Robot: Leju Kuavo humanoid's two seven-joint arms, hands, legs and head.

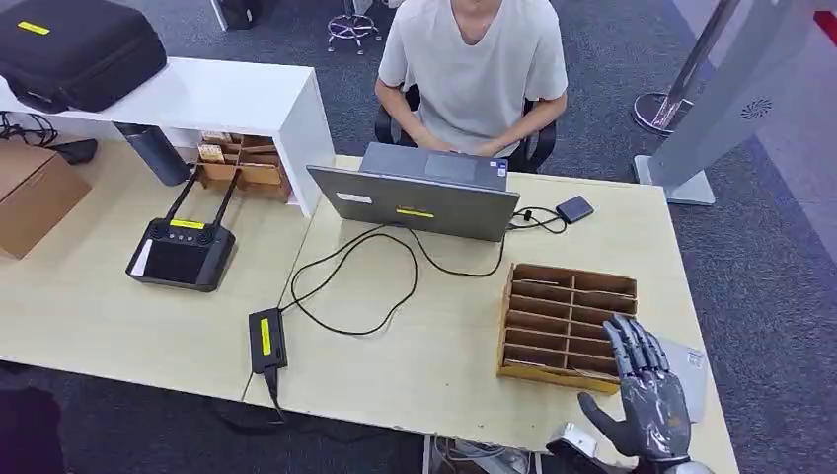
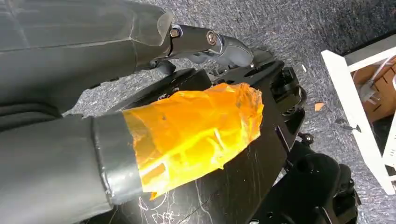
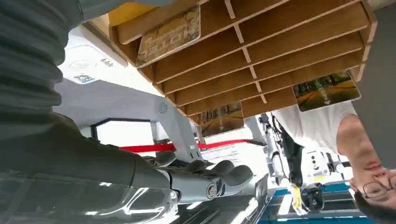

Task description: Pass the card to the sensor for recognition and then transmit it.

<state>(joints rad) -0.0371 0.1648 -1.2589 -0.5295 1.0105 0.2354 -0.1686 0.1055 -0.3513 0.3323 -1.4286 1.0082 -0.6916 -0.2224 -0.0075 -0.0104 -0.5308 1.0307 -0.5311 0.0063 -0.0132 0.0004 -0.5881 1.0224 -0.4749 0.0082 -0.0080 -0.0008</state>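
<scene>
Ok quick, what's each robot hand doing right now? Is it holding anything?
Left robot hand: hanging down by the floor, holding nothing; open.
Right robot hand: open, fingers spread beside the wooden rack, holding nothing.

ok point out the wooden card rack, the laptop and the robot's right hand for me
wooden card rack (image 1: 553, 296): head view, on a divider slat near its middle
laptop (image 1: 415, 202): head view, on the back of its lid
right hand (image 1: 646, 395): head view, on the back of the hand
</scene>
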